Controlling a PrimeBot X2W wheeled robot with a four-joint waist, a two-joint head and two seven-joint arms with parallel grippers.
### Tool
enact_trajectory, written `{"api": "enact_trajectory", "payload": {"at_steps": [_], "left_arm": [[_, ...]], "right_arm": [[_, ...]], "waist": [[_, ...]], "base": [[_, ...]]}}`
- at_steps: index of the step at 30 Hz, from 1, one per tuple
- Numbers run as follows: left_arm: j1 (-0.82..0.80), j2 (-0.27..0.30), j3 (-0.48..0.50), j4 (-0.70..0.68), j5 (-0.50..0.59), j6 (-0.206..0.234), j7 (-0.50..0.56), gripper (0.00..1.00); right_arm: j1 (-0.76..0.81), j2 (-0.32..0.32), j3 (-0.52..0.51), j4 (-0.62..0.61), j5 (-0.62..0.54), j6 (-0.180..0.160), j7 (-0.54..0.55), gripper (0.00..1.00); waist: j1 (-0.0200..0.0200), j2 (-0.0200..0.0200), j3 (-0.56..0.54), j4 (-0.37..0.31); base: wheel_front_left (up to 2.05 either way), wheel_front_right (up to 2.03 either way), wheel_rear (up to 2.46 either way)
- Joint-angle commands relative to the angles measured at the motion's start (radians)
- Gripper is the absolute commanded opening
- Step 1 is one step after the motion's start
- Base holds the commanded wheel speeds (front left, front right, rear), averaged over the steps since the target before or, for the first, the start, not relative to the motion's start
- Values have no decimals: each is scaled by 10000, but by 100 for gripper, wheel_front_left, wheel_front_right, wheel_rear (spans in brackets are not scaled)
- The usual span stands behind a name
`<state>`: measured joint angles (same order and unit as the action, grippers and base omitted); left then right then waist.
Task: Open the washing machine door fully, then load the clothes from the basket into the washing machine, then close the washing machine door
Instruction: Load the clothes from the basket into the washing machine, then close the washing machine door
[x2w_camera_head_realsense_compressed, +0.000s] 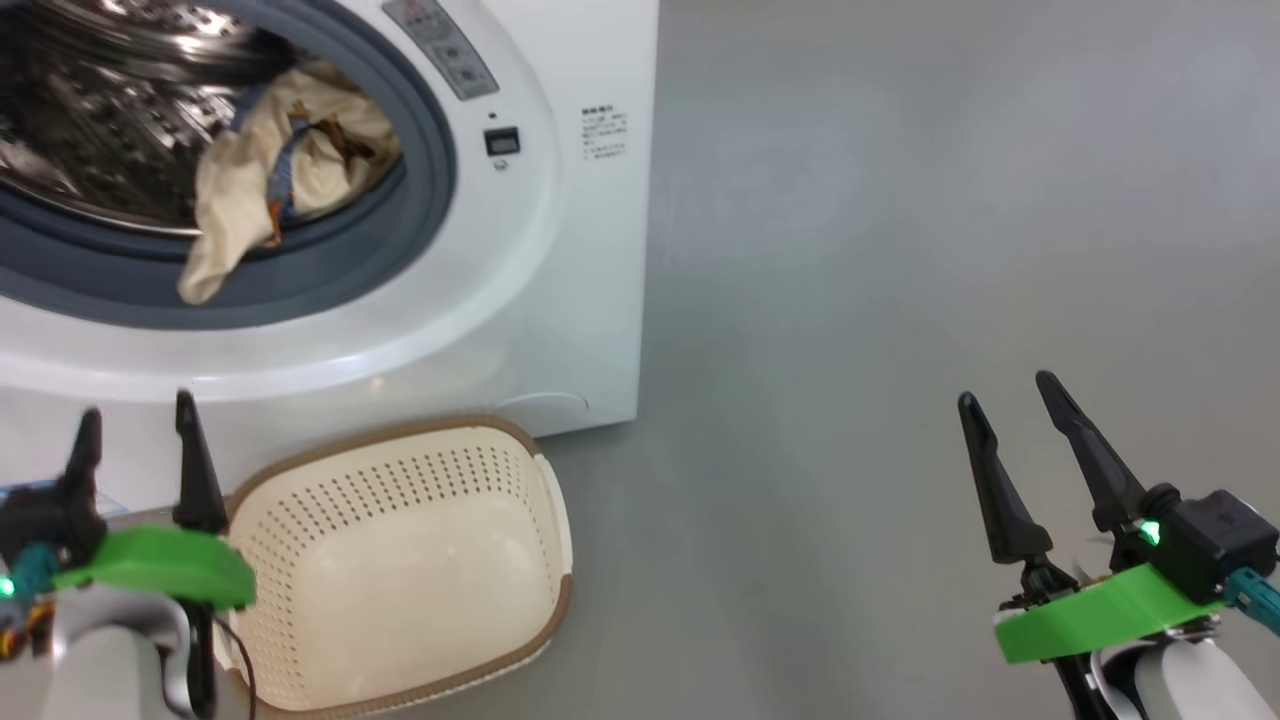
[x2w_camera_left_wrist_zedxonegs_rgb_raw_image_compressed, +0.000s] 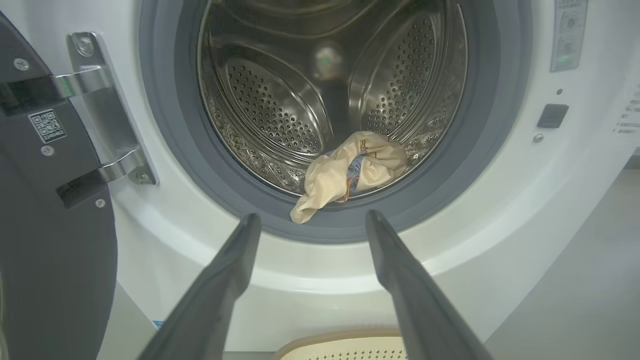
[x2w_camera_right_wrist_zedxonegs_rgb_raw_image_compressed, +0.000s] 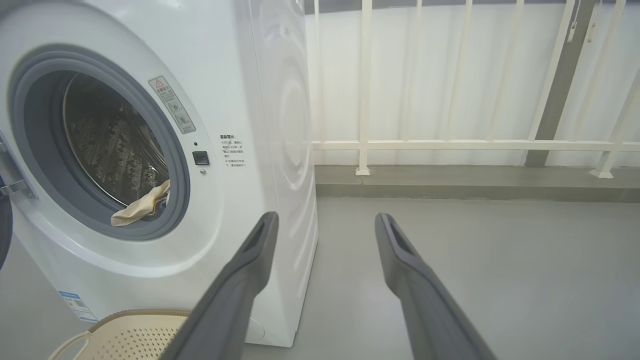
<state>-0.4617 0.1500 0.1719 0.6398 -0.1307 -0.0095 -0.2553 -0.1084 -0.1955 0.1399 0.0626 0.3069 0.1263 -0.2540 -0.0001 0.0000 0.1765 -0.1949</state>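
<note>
The washing machine stands with the washing machine door swung wide on its hinge. The clothes, a cream bundle with blue and orange showing, lie at the front of the steel drum, one end drooping over the grey rubber ring. The basket sits on the floor before the machine, its smooth bottom bare. The left arm's fingers and the right arm's fingers are spread wide, gripping nothing.

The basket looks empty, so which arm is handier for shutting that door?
Probably the left. The open door hangs right beside the left pincer, which faces the drum; the right pincer is off over bare floor.
</note>
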Motion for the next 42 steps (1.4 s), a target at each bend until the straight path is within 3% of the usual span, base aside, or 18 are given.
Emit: {"api": "enact_trajectory", "payload": {"at_steps": [1, 22, 42], "left_arm": [[279, 228, 326, -465, 100, -53, -64, 100], [3968, -780, 726, -3582, 335, -454, -64, 100], [4383, -961, 753, -4196, 189, -501, -64, 100]], "right_arm": [[121, -225, 82, -204, -119, 44, -78, 100], [1394, -250, -341, -244, -198, 44, -78, 100], [1458, -194, -418, -291, -233, 44, -78, 100]], "waist": [[1, 0, -394, 216], [1, 0, -1469, 440], [1, 0, -1437, 297]], "base": [[0, 0, 0], [0, 0, 0], [0, 0, 0]]}}
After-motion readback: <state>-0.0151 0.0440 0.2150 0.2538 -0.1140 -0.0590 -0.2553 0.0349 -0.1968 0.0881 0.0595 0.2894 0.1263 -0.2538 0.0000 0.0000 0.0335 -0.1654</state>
